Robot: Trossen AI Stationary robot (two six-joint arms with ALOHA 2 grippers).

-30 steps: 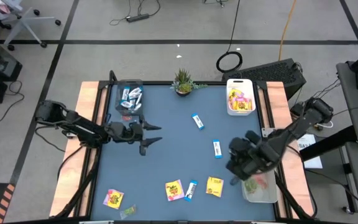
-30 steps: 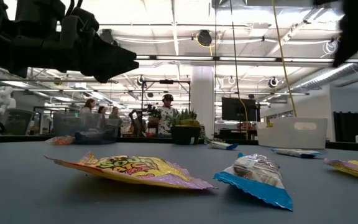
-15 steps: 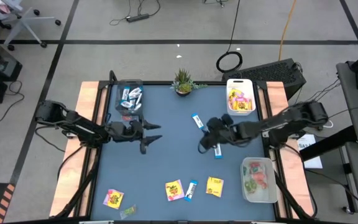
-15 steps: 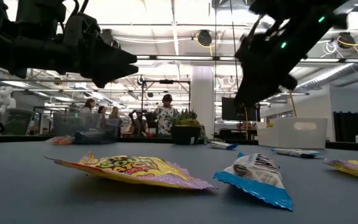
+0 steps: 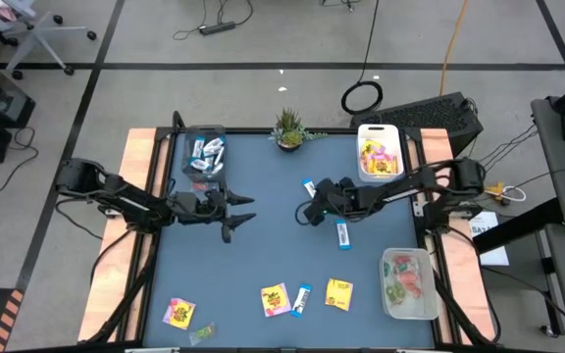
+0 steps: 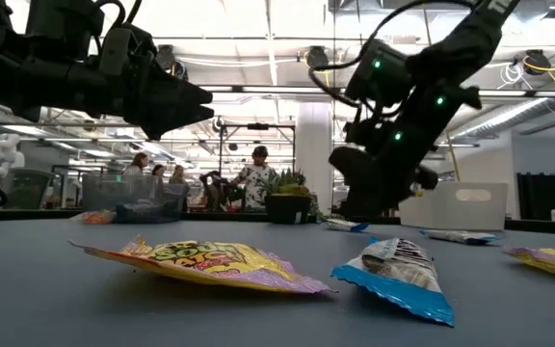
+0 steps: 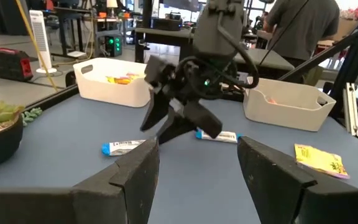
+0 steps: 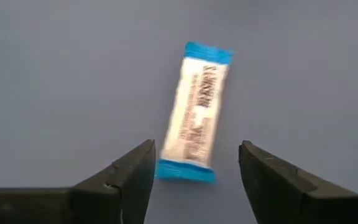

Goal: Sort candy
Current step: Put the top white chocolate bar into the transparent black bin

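Observation:
The candy lies scattered on the blue table. A blue-and-white bar [image 8: 197, 112] lies flat near the table's middle, just ahead of my right gripper [image 8: 194, 168], which stands open above it, slanting down from the table's right [image 5: 309, 213]. A second bar [image 5: 342, 233] lies a little nearer. Yellow packets [image 5: 276, 299], [image 5: 338, 293], [image 5: 179, 312] and another bar [image 5: 301, 300] lie along the near edge. My left gripper [image 5: 246, 211] hovers open and level left of the middle, holding nothing.
A clear bin [image 5: 204, 155] with blue-and-white bars stands far left, a white bin [image 5: 379, 152] with yellow packets far right, a clear bin [image 5: 408, 284] with small coloured pieces near right. A potted plant [image 5: 288, 129] stands at the far edge. People stand in the room behind.
My right gripper has swung from above the near-right bin toward the far edge and the left, and has come down over the bar near the table's middle, tipping its fingers downward. No candy has moved.

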